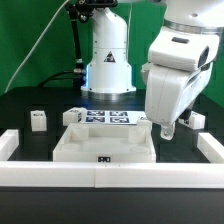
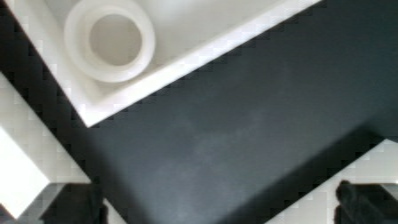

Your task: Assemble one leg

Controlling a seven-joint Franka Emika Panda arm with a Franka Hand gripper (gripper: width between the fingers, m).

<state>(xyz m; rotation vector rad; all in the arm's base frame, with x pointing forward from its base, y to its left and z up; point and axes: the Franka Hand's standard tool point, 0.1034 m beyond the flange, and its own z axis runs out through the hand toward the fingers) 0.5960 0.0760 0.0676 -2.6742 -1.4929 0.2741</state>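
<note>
A small white leg (image 1: 37, 120) with a marker tag stands on the black table at the exterior view's left. A second leg (image 1: 75, 117) stands behind the large white panel (image 1: 105, 143), and a third (image 1: 196, 120) is at the right. My gripper (image 1: 167, 128) hangs low by the panel's right edge, left of the third leg. In the wrist view the gripper (image 2: 214, 206) is open and empty, with both dark fingertips (image 2: 64, 206) wide apart over bare table. The panel's corner with a round hole (image 2: 111, 40) shows ahead. No leg shows in the wrist view.
The marker board (image 1: 108, 118) lies behind the panel, in front of the arm's white base (image 1: 108, 65). A low white wall (image 1: 100, 175) runs along the front and turns up at both sides (image 1: 8, 145).
</note>
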